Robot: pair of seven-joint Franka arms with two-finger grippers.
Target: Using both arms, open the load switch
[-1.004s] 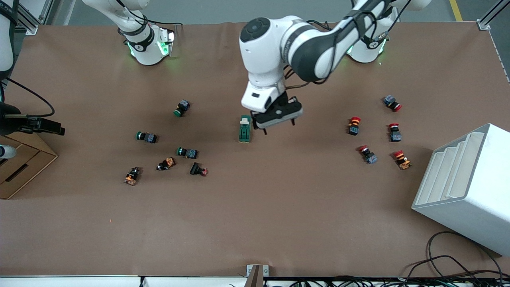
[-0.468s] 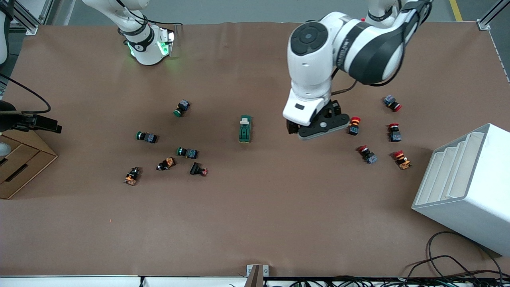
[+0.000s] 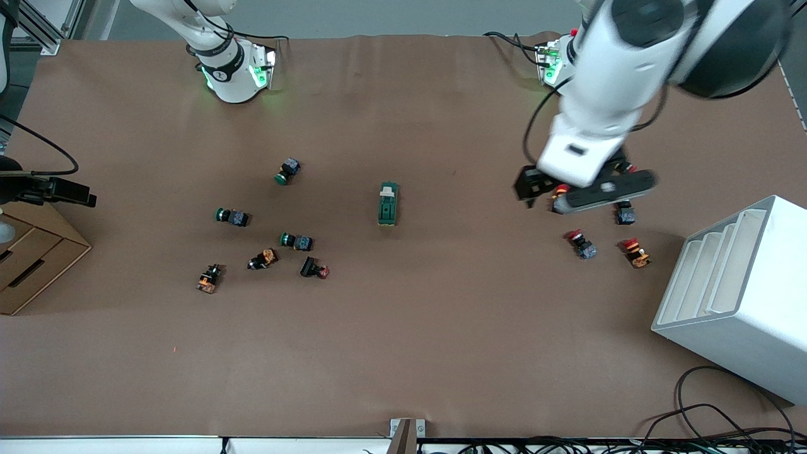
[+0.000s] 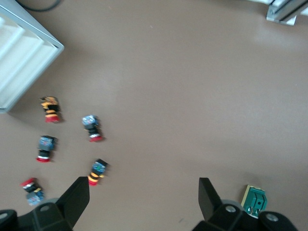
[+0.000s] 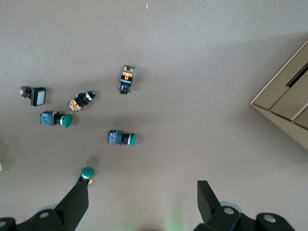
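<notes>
The switch (image 3: 388,203) lies alone mid-bench, white tab end toward twelve o'clock in the front view. My left claw (image 3: 583,194), fingers apart and empty, hangs at three o'clock of it, well apart, over the red buttons (image 4: 91,127). My right claw (image 5: 142,204), also apart and empty, waits high over the right arm's end of the bench (image 3: 441,328). The risk, as I judge it: the switch sits loose, so if one claw tugs the tab before the other pins the body, the switch will skid or spin. Dropping the left claw where it is would scatter buttons. I count one switch, five red buttons, three green buttons (image 3: 296,240) at eight to ten o'clock, three other small parts (image 3: 263,258) beside them, one white rack (image 3: 737,296) and one cardboard box (image 3: 31,265).
</notes>
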